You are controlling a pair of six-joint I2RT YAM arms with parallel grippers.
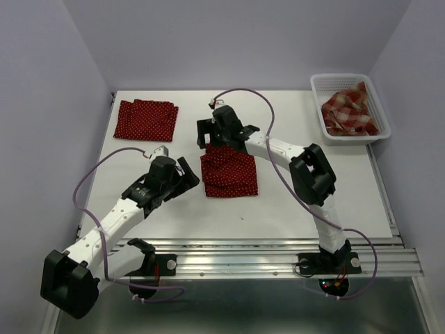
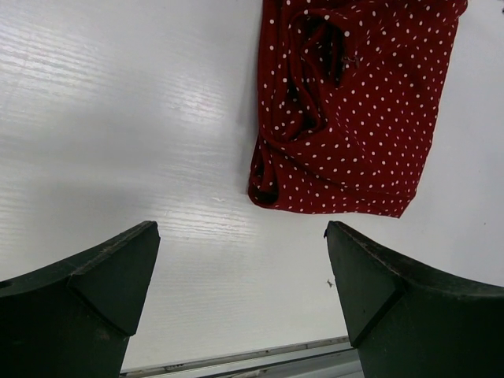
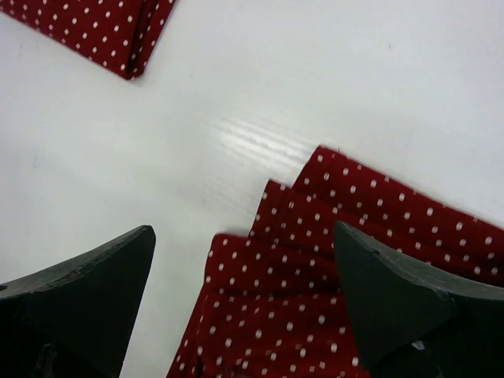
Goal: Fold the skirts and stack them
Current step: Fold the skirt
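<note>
A folded dark red polka-dot skirt (image 1: 229, 172) lies at the table's middle; it also shows in the left wrist view (image 2: 354, 110) and the right wrist view (image 3: 315, 291). A second folded polka-dot skirt (image 1: 145, 119) lies at the far left, and its corner shows in the right wrist view (image 3: 102, 27). The plaid skirt (image 1: 350, 111) lies crumpled in the white basket (image 1: 321, 106). My left gripper (image 1: 186, 174) is open and empty, just left of the middle skirt. My right gripper (image 1: 217, 133) is open and empty over the middle skirt's far edge.
The basket stands at the far right corner. A metal rail (image 1: 278, 249) runs along the table's near edge. Purple cables loop over both arms.
</note>
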